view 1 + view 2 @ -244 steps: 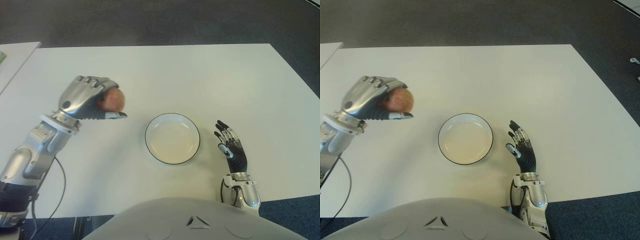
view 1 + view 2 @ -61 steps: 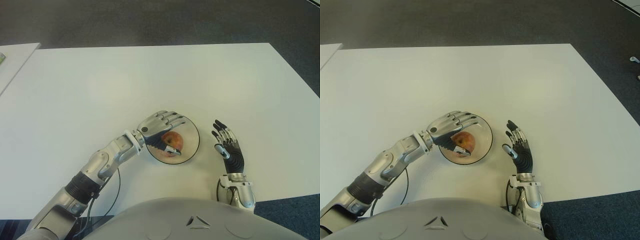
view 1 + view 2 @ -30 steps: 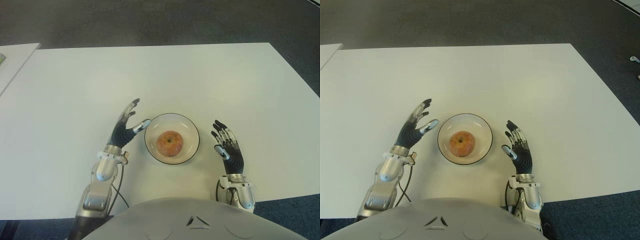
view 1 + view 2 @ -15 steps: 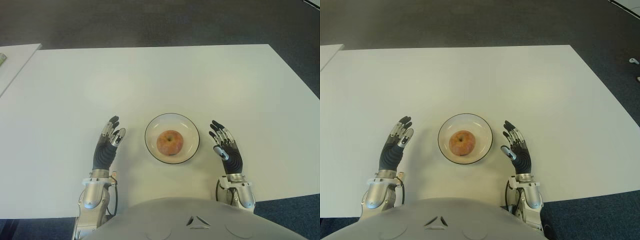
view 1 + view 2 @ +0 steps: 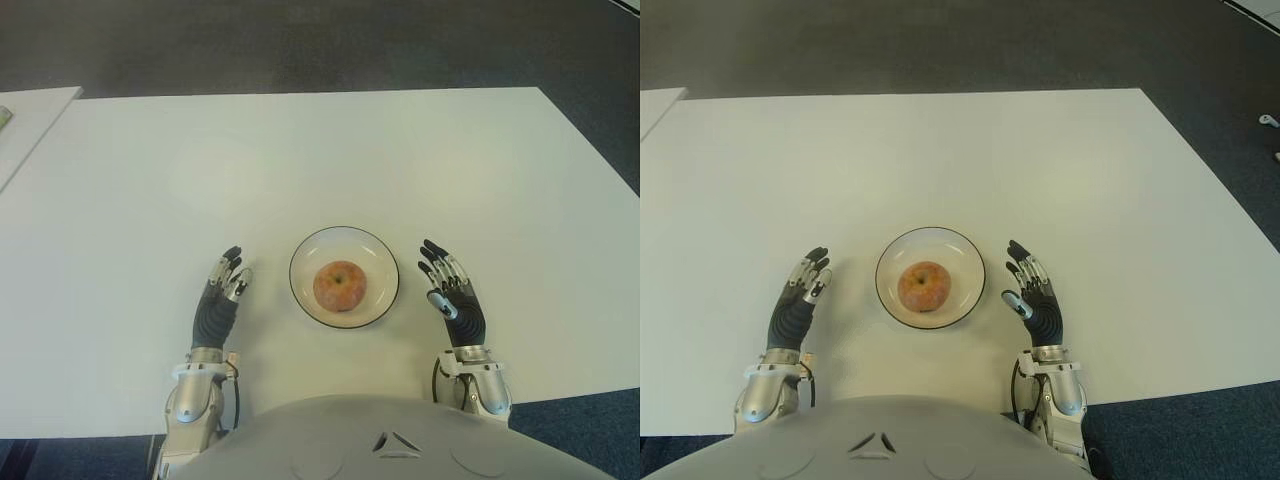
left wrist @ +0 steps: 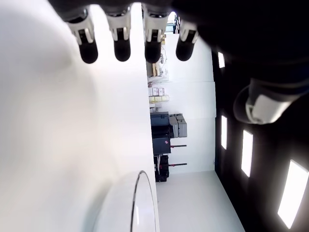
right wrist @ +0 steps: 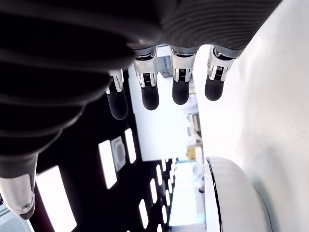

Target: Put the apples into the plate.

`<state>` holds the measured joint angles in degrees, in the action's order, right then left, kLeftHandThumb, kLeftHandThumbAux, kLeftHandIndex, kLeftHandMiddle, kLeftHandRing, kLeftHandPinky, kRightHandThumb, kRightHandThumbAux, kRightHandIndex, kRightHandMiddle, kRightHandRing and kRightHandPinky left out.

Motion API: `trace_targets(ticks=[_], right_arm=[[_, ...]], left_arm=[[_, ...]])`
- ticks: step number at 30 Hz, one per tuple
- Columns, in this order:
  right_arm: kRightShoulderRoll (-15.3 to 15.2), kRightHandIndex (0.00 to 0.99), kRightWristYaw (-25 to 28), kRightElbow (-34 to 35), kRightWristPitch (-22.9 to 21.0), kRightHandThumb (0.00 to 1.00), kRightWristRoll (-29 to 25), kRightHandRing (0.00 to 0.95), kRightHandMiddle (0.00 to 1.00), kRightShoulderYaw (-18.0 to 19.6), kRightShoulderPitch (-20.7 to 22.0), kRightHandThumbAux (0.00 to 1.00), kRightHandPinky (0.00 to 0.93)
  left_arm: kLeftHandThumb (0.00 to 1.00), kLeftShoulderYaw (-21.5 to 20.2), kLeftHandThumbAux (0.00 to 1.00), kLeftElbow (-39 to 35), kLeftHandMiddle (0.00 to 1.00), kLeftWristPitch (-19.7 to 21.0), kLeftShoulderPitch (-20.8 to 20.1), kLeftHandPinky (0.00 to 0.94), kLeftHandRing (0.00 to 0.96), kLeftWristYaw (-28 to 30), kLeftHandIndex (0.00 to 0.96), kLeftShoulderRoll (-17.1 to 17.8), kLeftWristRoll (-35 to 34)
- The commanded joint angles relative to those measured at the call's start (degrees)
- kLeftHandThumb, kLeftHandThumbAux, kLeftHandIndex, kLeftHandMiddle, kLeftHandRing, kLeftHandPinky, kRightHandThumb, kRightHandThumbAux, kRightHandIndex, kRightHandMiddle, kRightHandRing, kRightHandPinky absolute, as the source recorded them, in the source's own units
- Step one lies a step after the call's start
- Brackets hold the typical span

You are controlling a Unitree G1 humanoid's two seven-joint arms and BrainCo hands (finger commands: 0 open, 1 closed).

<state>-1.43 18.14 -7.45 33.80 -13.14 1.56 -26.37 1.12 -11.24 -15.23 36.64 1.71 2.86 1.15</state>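
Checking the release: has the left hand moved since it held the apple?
Yes. The left hand has pulled back toward the robot, now open left of the plate.

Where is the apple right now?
The apple sits in the plate near the table's front edge, between the open left hand and right hand.

White table [image 5: 330, 150]; plate [image 5: 305, 305] near front edge, centre.

No readable text, label or number shows anywhere, as far as visible.
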Motion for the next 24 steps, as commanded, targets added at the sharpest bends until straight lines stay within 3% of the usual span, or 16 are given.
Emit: trace_targets(ticks=[1,7,24], right_arm=[[-0.41,0.155,-0.95,-8.30,-5.00,0.214,0.93,0.071,0.121,0.87,-3.63,0.552,0.085],[-0.62,0.156,-0.53,-7.86,-5.80,0.209,0.23,0.075,0.121,0.98,-3.56,0.557,0.096],[-0.47,0.158,0.02,-6.64,-7.65,0.229,-1.69,0.079,0.125,0.58,-3.69,0.555,0.102]], left_arm=[[0.000,0.82,0.424,4.76,0.092,-4.48,0.96,0.125,0.079,-1.92,0.119,-0.85,2.97],[0.001,0.76,0.384,10.46,0.084,-11.32,0.08,0.098,0.061,-2.41,0.131,-0.38,4.94],[0.000,1.76,0.316,18.41,0.086,-21.18,-1.13,0.113,0.064,-1.09,0.121,-0.98,4.02]])
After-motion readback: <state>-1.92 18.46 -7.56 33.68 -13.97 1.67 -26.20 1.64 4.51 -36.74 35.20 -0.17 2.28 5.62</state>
